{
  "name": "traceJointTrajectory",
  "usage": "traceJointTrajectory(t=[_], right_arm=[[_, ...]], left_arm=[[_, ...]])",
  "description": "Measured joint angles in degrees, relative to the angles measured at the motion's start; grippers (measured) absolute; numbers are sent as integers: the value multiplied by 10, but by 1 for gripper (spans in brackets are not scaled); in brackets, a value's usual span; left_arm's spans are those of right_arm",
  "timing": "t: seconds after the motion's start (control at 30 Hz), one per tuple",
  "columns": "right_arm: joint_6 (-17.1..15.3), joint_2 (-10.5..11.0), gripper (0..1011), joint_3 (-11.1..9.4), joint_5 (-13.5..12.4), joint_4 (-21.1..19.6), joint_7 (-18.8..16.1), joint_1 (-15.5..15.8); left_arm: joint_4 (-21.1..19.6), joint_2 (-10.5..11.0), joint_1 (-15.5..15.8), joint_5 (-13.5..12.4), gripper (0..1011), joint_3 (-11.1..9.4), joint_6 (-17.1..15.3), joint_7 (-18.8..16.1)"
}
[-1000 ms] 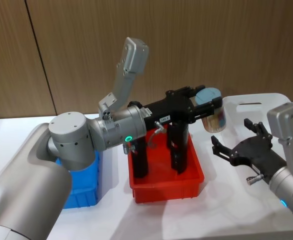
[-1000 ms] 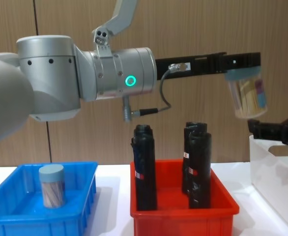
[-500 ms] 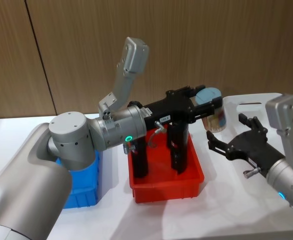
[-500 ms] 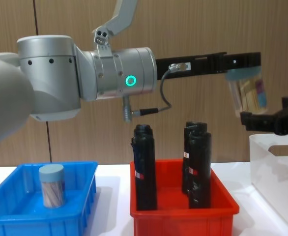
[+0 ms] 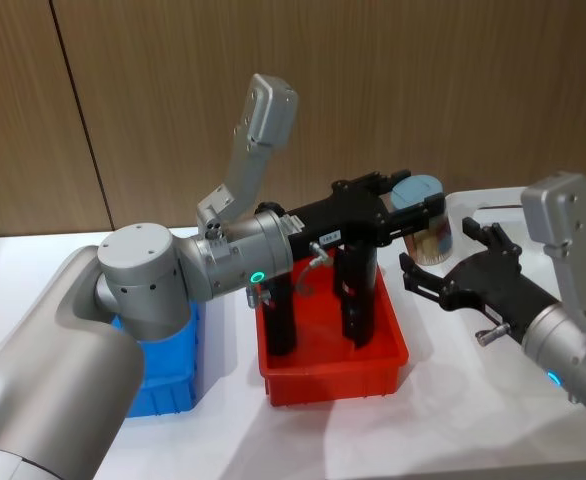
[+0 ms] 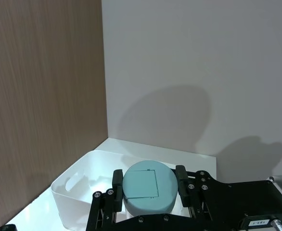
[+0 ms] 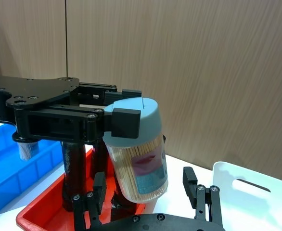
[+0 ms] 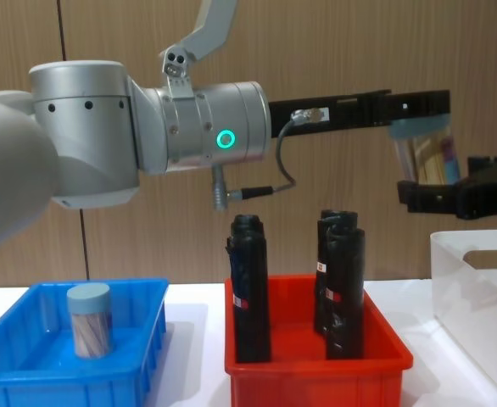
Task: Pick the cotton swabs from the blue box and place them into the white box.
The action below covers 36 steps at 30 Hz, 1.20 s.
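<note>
My left gripper [image 5: 413, 207] is shut on the pale blue lid [image 6: 148, 192] of a clear cotton swab jar [image 5: 430, 238], holding it in the air past the right end of the red bin, beside the white box [image 5: 478, 207]. My right gripper [image 5: 453, 260] stands open, its fingers [image 7: 189, 180] on either side of the jar's lower part [image 7: 140, 168] without touching it. In the chest view these fingers [image 8: 439, 197] cover the jar's bottom [image 8: 425, 157]. A second jar of cotton swabs [image 8: 89, 320] stands upright in the blue box [image 8: 151, 352] at the left.
A red bin [image 5: 333, 372] with three tall black rolls [image 8: 252, 288] sits between the blue box [image 5: 168, 375] and the white box [image 8: 477, 292]. The left arm's forearm spans above the red bin. A wood-panelled wall runs behind the table.
My right gripper has risen and moved left, from below the jar to open around its lower part. The left gripper and jar have stayed still.
</note>
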State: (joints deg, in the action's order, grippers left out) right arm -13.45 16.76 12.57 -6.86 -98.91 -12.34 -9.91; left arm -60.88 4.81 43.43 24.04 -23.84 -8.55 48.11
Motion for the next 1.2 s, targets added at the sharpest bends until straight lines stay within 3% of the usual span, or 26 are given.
traceJointTrajectory(t=[0.47, 0.6, 0.97, 1.2], right_arm=[[-5, -9, 997, 5, 13, 14, -11, -16], [-5, -10, 939, 6, 17, 18, -12, -19], [-6, -13, 637, 6, 18, 24, -14, -24], [-5, -13, 636, 6, 18, 24, -14, -25]], left_arm=[[0, 0, 0, 0, 659, 0, 0, 0], [0, 0, 0, 0, 659, 0, 0, 0], [0, 0, 0, 0, 659, 0, 0, 0], [0, 0, 0, 0, 659, 0, 0, 0]])
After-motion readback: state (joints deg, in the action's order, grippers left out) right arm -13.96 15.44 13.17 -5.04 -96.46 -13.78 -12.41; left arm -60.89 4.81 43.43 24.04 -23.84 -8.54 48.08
